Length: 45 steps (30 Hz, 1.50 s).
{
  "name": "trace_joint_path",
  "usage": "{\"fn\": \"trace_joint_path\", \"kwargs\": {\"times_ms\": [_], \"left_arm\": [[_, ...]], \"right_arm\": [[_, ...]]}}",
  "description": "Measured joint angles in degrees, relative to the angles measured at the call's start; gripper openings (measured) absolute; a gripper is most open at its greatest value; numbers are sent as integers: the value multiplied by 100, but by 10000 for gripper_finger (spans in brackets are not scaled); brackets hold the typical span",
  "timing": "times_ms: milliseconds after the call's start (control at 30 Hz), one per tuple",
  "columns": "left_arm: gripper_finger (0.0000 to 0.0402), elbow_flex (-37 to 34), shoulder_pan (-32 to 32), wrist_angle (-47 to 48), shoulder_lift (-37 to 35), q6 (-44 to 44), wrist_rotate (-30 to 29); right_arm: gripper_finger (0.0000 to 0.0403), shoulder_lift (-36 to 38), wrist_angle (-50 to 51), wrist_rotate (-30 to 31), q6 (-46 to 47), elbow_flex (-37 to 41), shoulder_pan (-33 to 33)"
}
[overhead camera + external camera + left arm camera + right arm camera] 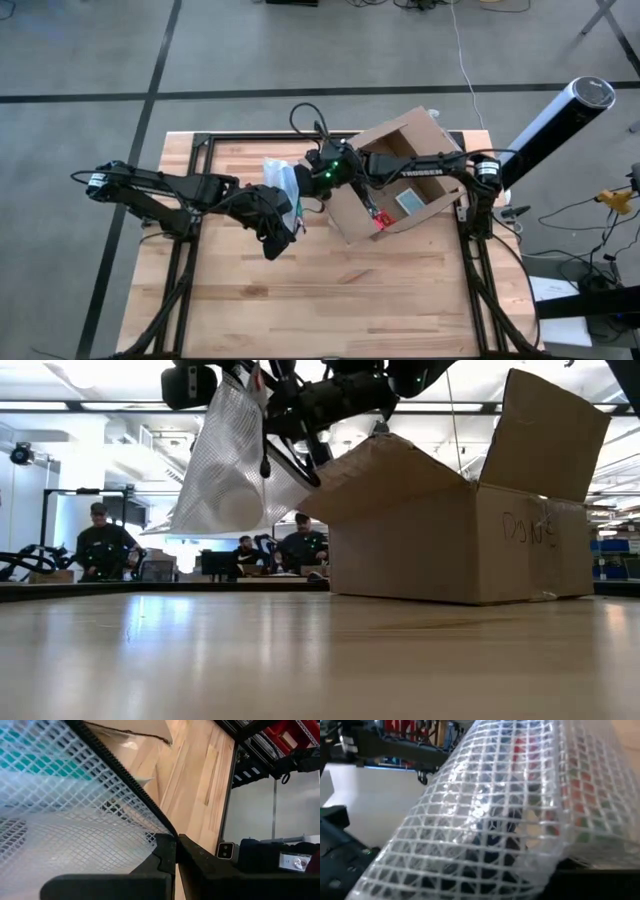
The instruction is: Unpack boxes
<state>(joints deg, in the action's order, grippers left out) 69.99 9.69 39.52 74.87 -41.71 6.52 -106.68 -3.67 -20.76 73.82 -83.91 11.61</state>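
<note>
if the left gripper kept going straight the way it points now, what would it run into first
Probably nothing at once: the left gripper, shut on the mesh zip pouch, points along bare table beside the cardboard box; depth is unclear.

Light wooden slatted table [300,300]; open brown cardboard box [400,175] sits directly on it

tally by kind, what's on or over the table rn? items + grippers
Cardboard box: 1, open, on the table
Mesh zip pouch: 1, held in the air beside the box
Red utility knife: 1, at the box's edge
Grippers: 2, left gripper and right gripper, both shut on the pouch
Total: 5
</note>
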Motion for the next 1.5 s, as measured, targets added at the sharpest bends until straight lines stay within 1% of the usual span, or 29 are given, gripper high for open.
{"fn": "trace_joint_path", "kwargs": {"times_ms": [133, 333, 467, 667, 767, 867, 933, 1067, 1167, 1267, 1367, 1500], "left_arm": [[0, -1, 0, -4, 0, 10, -17], [0, -3, -4, -17, 0, 28, -21], [0, -3, -4, -21, -2, 25, -20], [0, -3, -4, -19, -2, 24, -6], [0, -6, -4, -45, -2, 4, -11], [0, -6, -4, -73, -2, -8, -27], [0, -6, -4, -75, 0, -14, -39], [0, -6, -4, -102, 0, -14, -34], [0, -6, -4, -104, 0, -6, -26], [0, -6, 0, -114, 0, 15, 39], [0, -6, 7, -124, 0, 21, 101], [0, -6, 9, -128, 0, 25, 108]], "right_arm": [[0, -1, -54, 99, 84, 1, 1], [0, -6, -529, 101, 488, 6, 3], [0, -6, -670, 108, 550, 6, 3], [0, -37, -369, 348, 441, 6, 4], [0, -36, -242, 624, 278, 6, 3], [0, -32, 114, 839, 53, 3, 3], [0, -34, 339, 889, -28, 3, 3], [0, -34, 408, 921, -229, 5, 3], [0, -34, 424, 785, -513, 6, 1], [11, -34, 419, 410, -983, 6, 2], [35, -34, 433, 62, -1277, 5, 5], [80, -33, 538, -327, -1693, 5, 4]]}}
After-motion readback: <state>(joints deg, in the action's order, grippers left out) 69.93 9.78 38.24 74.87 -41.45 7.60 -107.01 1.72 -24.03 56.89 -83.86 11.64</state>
